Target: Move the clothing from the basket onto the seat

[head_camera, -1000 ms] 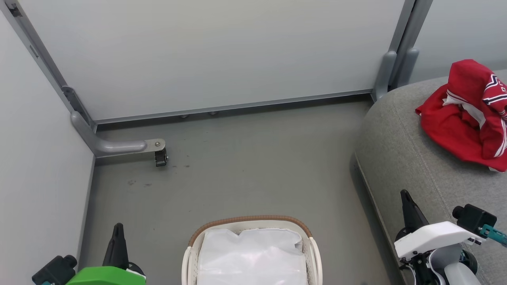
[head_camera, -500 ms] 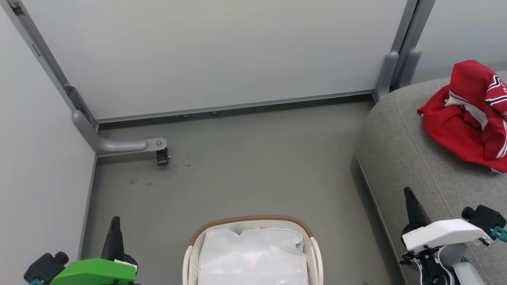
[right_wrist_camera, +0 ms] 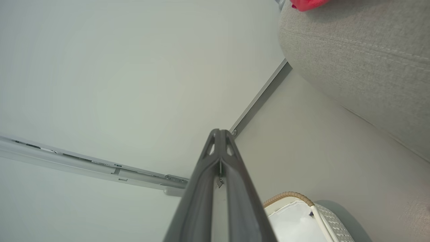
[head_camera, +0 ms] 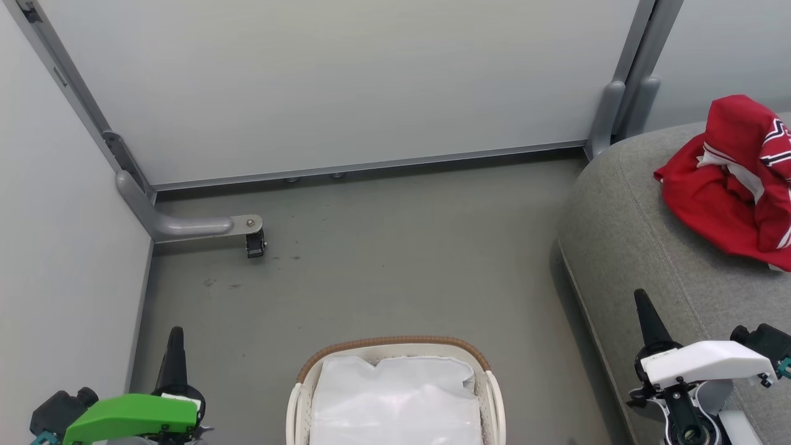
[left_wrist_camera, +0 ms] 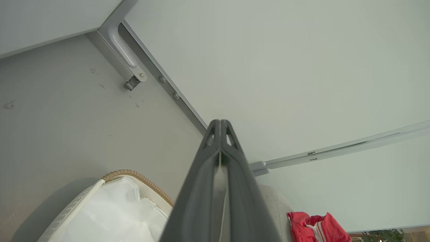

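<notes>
Basket sits on the floor at near centre with its cloth liner inside, and the seat stands to its right, bare floor between them, a jersey heaped on the seat's far right. Behind runs the wall panel, a caster foot at its base, far left. The left gripper flanks the basket's left, the right gripper shows at the seat's left edge.
</notes>
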